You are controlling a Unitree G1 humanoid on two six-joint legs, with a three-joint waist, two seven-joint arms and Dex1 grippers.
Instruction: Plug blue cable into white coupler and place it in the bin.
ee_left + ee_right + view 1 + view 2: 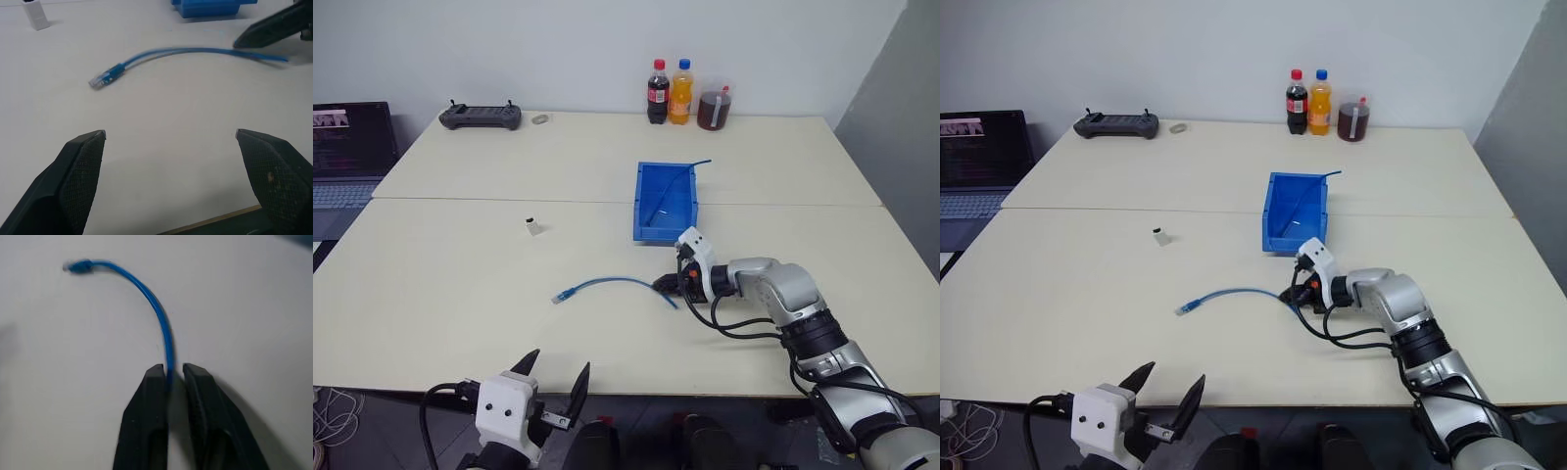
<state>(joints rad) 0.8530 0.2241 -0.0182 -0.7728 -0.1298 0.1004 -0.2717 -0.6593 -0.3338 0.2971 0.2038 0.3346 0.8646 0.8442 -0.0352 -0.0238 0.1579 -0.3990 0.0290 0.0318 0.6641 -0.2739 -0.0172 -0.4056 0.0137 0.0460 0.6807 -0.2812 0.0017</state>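
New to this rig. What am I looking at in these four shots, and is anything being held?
It is a humanoid robot with two arms, each ending in a two-fingered black end effector. Two pictures come from its head camera, looking down over a pale table. The other two come from cameras on its wrists, looking along the fingers.

On the table lie a blue cable, a small white coupler standing apart from it, and a blue bin with another thin blue cord inside. At the far edge stand drink bottles and a dark controller.

The right end effector has its fingers narrowly around the cable's end; whether it grips is unclear. The left end effector is open, holding nothing.
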